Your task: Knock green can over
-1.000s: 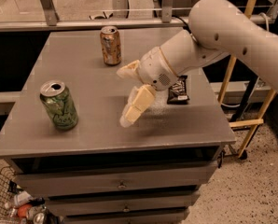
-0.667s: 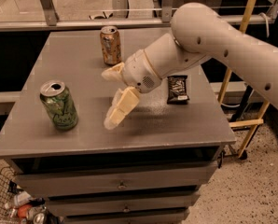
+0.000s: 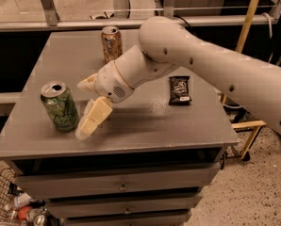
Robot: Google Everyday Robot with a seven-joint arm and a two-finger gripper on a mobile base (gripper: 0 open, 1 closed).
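On the grey table (image 3: 150, 126), toward its 9 o'clock edge, we saw the green can (image 3: 60, 108) standing upright, its opened top showing. Just at the can's 3 o'clock hung the gripper (image 3: 81, 108), its two cream fingers (image 3: 94, 119) spread wide and holding nothing. The lower one lay just beside the can, though we could not tell whether it touched. An orange can (image 3: 111, 44) stood near 12 o'clock, and a dark snack packet (image 3: 179, 89) lay toward 3 o'clock.

One tabletop (image 3: 178, 126) carries two drink cans: one green can (image 3: 60, 107) and one orange can (image 3: 111, 44). One dark snack packet (image 3: 179, 89). One pincer (image 3: 81, 108), fingers spread, hangs just beside the green can.
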